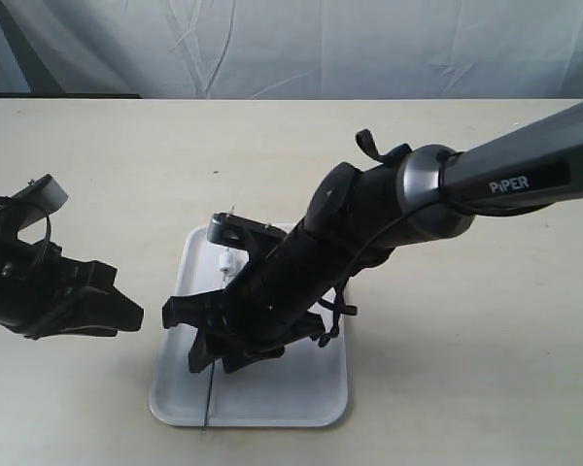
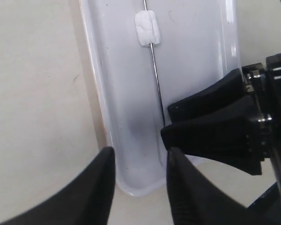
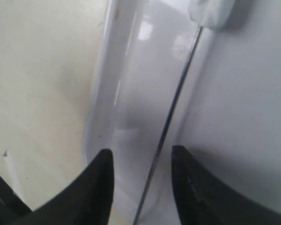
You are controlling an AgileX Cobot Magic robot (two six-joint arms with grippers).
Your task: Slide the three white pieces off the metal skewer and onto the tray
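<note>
The white tray (image 1: 301, 398) lies on the table, and the thin metal skewer (image 1: 209, 388) rests lengthwise along its left side. One white piece (image 2: 146, 28) is threaded on the skewer (image 2: 155, 79), and it shows again in the right wrist view as the white piece (image 3: 210, 11). My right gripper (image 1: 183, 338) reaches across low over the tray, open, with the skewer (image 3: 171, 117) passing untouched between its fingers. My left gripper (image 1: 128, 301) stands open and empty just left of the tray, near its front corner. The right arm hides much of the tray.
The pale table (image 1: 466, 320) stretches around the tray on all sides. A grey cloth backdrop (image 1: 301, 44) hangs behind the table's far edge. In the left wrist view the right gripper's black fingers (image 2: 215, 126) sit close beside the left gripper (image 2: 139, 157).
</note>
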